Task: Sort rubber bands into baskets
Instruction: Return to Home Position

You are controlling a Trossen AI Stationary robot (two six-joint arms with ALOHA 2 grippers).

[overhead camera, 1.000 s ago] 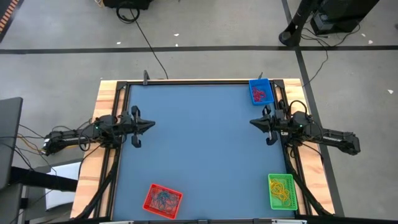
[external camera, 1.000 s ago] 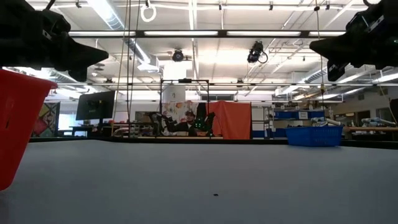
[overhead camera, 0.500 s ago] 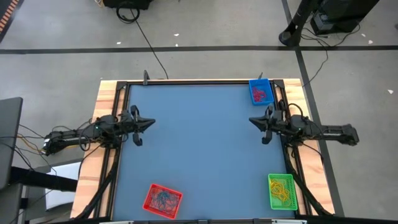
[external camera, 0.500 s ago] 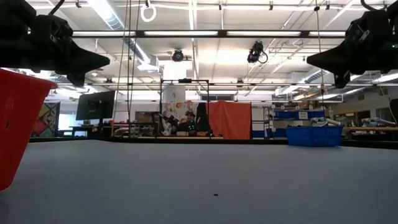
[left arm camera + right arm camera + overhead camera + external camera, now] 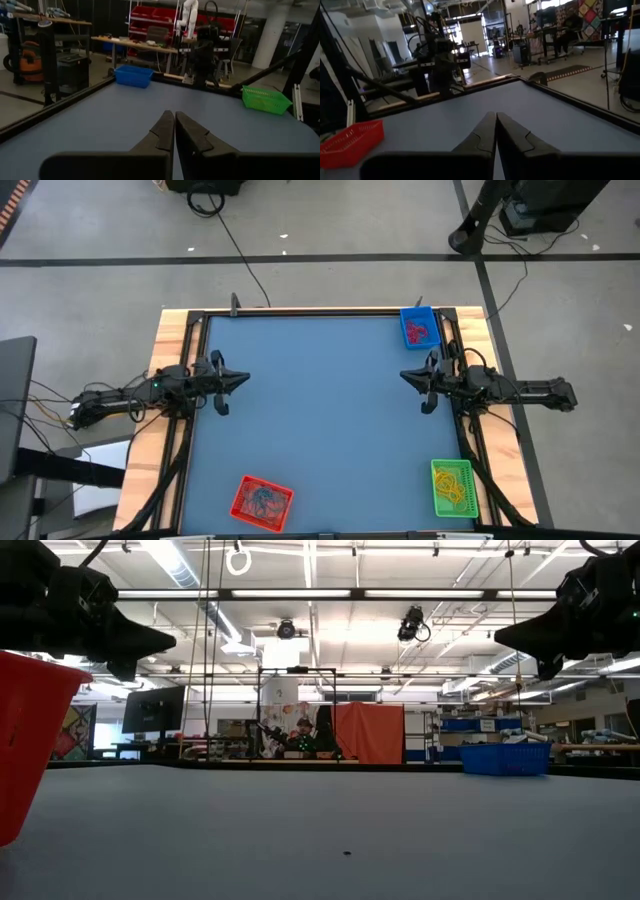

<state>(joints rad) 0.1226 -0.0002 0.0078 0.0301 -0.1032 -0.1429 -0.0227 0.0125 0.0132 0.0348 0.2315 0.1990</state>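
The sorting looks finished: no loose bands are showing on the blue worktop (image 5: 320, 420), and both arms are settling toward rest. The left gripper (image 5: 238, 380) is hovering at the left edge and the right gripper (image 5: 406, 376) at the right edge, well apart and pointing at each other. In the wrist views each one's fingers are pressing together on nothing.

The rubber bands (image 5: 420, 332) are lying in the baskets — pink-red ones in the blue basket (image 5: 404, 330) at the far right corner, yellow ones in the green basket (image 5: 434, 480) at the near right, bluish ones in the red basket (image 5: 238, 502) at the near edge.

To end well, I judge, both should be staying raised and shut, the right one keeping between blue and green without brushing either.

Against a second ago the right arm is lying straighter; the left looks unmoved.
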